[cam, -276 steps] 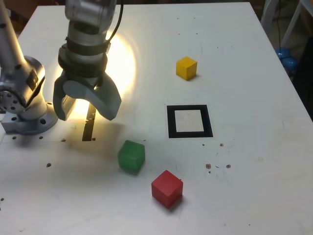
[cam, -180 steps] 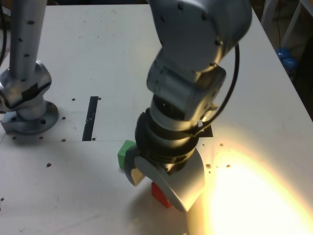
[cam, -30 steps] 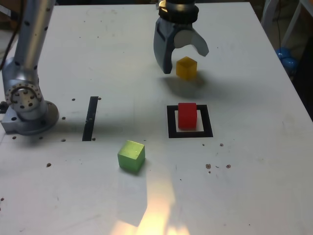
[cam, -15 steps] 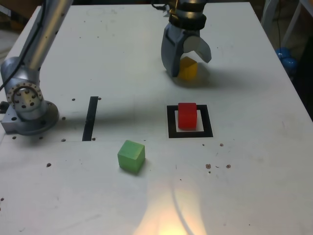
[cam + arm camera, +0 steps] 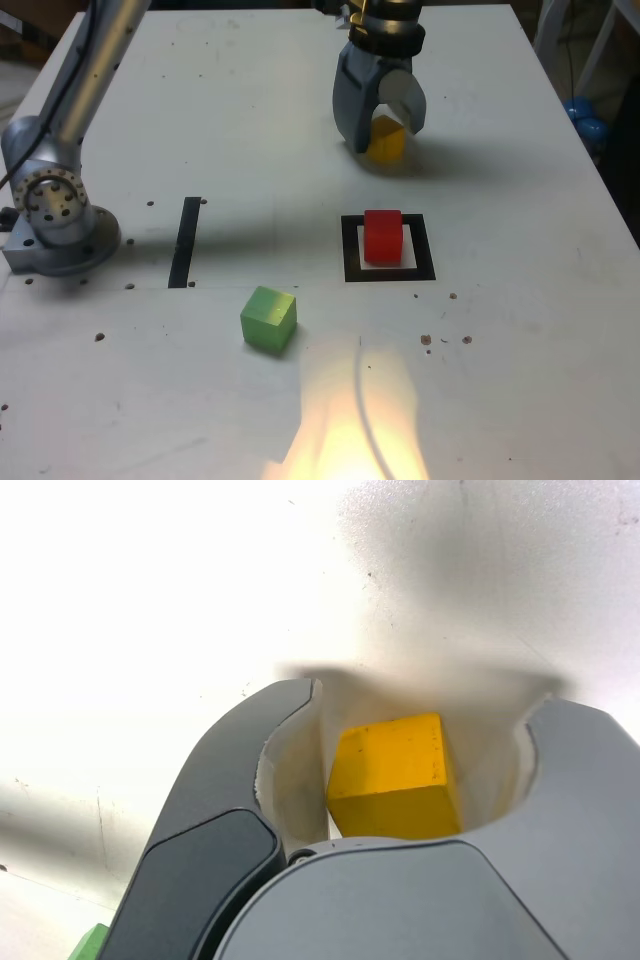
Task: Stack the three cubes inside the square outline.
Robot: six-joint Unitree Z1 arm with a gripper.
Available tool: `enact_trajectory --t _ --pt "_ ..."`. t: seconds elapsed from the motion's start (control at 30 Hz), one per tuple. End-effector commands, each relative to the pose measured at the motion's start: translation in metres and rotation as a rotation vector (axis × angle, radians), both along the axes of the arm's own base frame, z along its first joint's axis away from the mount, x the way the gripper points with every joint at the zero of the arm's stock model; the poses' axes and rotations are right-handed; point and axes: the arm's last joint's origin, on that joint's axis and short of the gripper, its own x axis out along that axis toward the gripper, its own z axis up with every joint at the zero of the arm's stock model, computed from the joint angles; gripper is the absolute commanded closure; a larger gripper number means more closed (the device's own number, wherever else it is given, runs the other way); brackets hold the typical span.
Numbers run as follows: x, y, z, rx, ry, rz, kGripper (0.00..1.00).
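The yellow cube [image 5: 389, 144] rests on the white table at the back, between the two jaws of my gripper [image 5: 383, 135]. In the wrist view the yellow cube [image 5: 392, 775] sits deep between the grey fingers [image 5: 240, 780], with a gap on each side, so the gripper [image 5: 425, 705] is open around it. The red cube [image 5: 382, 236] stands inside the square outline [image 5: 349, 250]. Nearer the front, towards the exterior view's left, the green cube [image 5: 269, 319] lies alone; a corner of that green cube [image 5: 90, 942] shows in the wrist view.
A narrow black slot [image 5: 184, 240] marks the table beside the arm's base [image 5: 55, 215] at the exterior view's left. Strong glare [image 5: 350, 440] covers the front of the table. Blue objects [image 5: 585, 115] lie beyond the table's right edge.
The red cube went from the front of the table into the square outline. In the last second the gripper stayed down around the yellow cube and its jaws narrowed a little.
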Motion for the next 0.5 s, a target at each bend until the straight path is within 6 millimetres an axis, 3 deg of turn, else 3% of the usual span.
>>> enact_trajectory --t 0.0,0.47 --pt "0.0007 -0.0015 -0.0002 -0.002 0.002 -0.002 0.68" --pt "0.0029 -0.0104 0.0032 0.002 -0.001 -0.035 0.69"
